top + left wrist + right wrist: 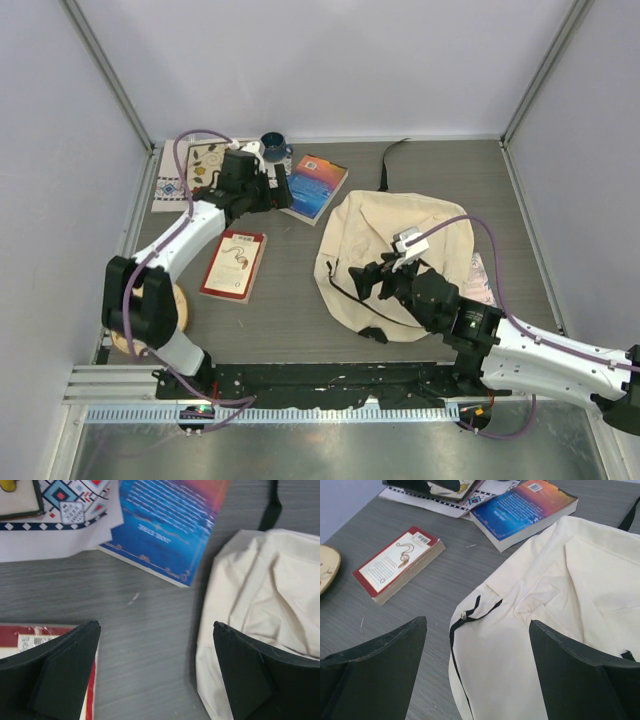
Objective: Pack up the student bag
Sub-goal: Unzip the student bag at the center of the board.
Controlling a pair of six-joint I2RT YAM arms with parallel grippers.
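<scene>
Far left: a round tan disc (150, 300), partly hidden under the left arm. Next, a patterned sheet (172, 188) at the back edge and a red-and-white paperback (233, 264), flat on the grey table (290, 300). Then the left gripper (278, 187), above the gap between paperback and bag, jaws spread wide, holding nothing. From the left wrist (156, 645), only bare tabletop between its fingers. Just behind, a dark blue mug (274, 148). Beside that, a blue book (316, 187) with an orange corner, near the bag's left edge, a sliver of table between.

Right of centre: the student bag (400, 235), slumped flat on the table, biggest thing there. Cream cloth, creased and puckered. A stitched pocket panel (590, 580), a black zipper line down the near-left edge with a small zipper pull (464, 615), a black strap (390, 160) trailing toward the back wall. Open or zipped shut: cannot tell.

Probably light and quite limp. Bound to sag, fold and slide under a one-sided tug, with no stiffness to push against. Best taken by the zipper pull for opening, with a pinch of cloth or the strap as anchor on the other side. Nothing fragile about it.

Last, the right gripper (368, 280), over the bag's near-left edge, jaws wide apart and empty. In the right wrist view (477, 622), the zipper pull just below and between them.
</scene>
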